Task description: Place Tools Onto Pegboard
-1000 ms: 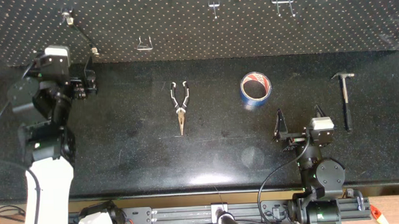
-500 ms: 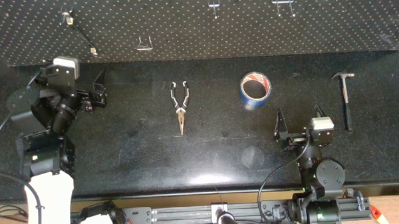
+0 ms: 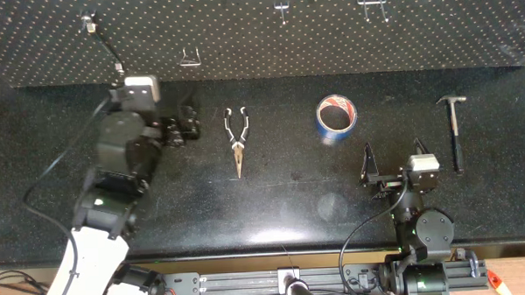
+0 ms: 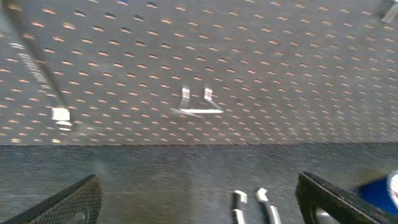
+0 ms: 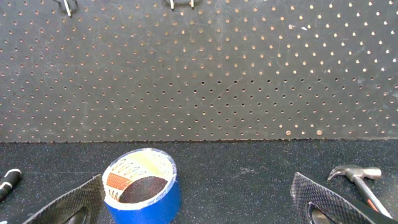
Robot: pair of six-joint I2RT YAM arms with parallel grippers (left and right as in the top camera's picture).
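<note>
A: Judged the pliers (image 3: 237,141) stiff steel, light enough, slick at the bare nose. Best gripped across both handles, close to the pivot, probably.

B: Agreed. Found them flat on the bench (image 3: 291,208), handles toward the far pegboard (image 3: 329,40), nose pointing near.

A: And the left hand (image 3: 192,130)?

B: Spread wide, holding nothing, just left of the pliers and apart from them. Saw the handle tips between its fingers (image 4: 68,202) from the wrist.

A: Right hand (image 3: 392,160)?

B: Also gaping, empty, parked toward the bench's near edge, nearer than the blue tape roll (image 3: 336,117), hammer (image 3: 455,132) off to its right.
</note>
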